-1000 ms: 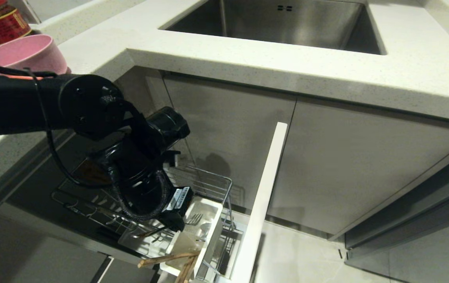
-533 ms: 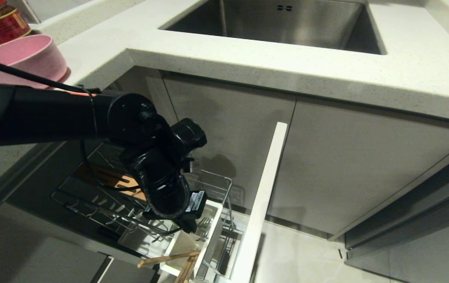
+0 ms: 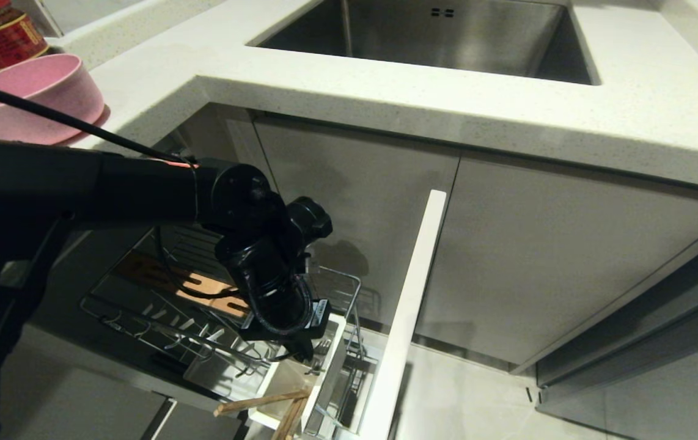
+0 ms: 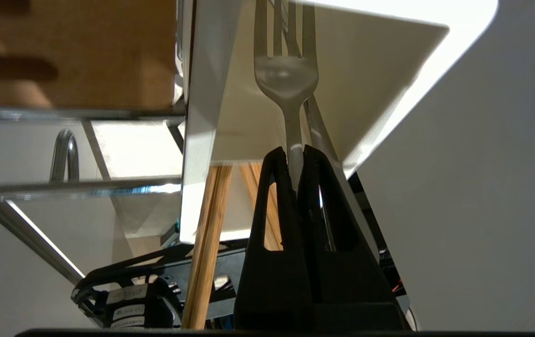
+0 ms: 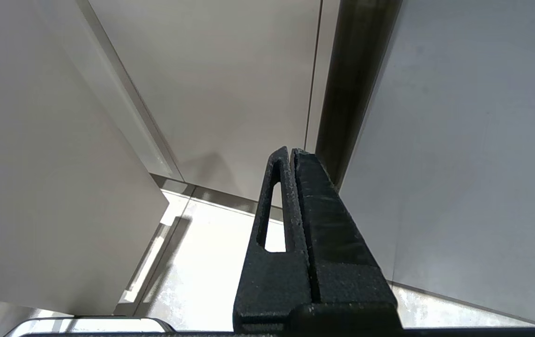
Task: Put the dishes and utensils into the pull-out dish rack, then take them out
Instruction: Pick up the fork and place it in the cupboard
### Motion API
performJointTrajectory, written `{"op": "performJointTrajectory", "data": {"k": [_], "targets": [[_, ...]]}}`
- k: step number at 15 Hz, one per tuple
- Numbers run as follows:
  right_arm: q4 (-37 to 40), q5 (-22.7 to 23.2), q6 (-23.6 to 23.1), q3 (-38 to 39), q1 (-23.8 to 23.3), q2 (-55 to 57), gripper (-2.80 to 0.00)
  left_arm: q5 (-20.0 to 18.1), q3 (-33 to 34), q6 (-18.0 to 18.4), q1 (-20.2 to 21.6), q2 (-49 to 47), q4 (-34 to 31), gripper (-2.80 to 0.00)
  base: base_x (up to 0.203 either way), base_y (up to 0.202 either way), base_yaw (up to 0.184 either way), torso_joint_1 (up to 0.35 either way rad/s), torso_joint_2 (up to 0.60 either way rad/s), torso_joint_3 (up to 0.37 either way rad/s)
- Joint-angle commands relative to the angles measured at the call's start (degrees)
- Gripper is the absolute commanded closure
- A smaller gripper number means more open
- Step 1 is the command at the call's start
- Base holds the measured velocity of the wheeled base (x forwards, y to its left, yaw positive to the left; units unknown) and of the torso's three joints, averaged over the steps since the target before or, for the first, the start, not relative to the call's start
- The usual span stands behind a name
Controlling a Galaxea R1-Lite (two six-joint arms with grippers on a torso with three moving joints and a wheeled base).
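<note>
Steel fork stood pinched by its handle in the left gripper, jaws clamped, tines inside the white utensil holder. Best to travel straight, clear of the chopsticks.

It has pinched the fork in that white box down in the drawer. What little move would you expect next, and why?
Probably opening the jaws to let the fork go. The left gripper is shut on the fork, whose tines point into the white utensil holder, with the chopsticks close alongside. The fork has been lowered into the holder, so opening the jaws should leave it there.
</note>
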State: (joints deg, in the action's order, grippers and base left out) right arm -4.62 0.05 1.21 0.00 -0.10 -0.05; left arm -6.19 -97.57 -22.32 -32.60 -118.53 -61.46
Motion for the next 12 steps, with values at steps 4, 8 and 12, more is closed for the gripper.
{"op": "performJointTrajectory", "data": {"k": [4,8,12], "targets": [[-0.04,0.04,0.02,1.49,0.01,-0.04,0.0,-0.05,-0.72,-0.18,0.78,-0.68,-0.47,0.0,0.0,0.0,0.0,0.0,0.0,0.0],[-0.04,0.04,0.02,1.49,0.01,-0.04,0.0,-0.05,-0.78,-0.18,0.87,-0.48,-0.67,-2.8,0.0,0.0,0.0,0.0,0.0,0.0],[-0.04,0.04,0.02,1.49,0.01,-0.04,0.0,0.04,-0.95,-1.0,0.78,1.09,-0.76,-2.8,0.0,0.0,0.0,0.0,0.0,0.0]]}}
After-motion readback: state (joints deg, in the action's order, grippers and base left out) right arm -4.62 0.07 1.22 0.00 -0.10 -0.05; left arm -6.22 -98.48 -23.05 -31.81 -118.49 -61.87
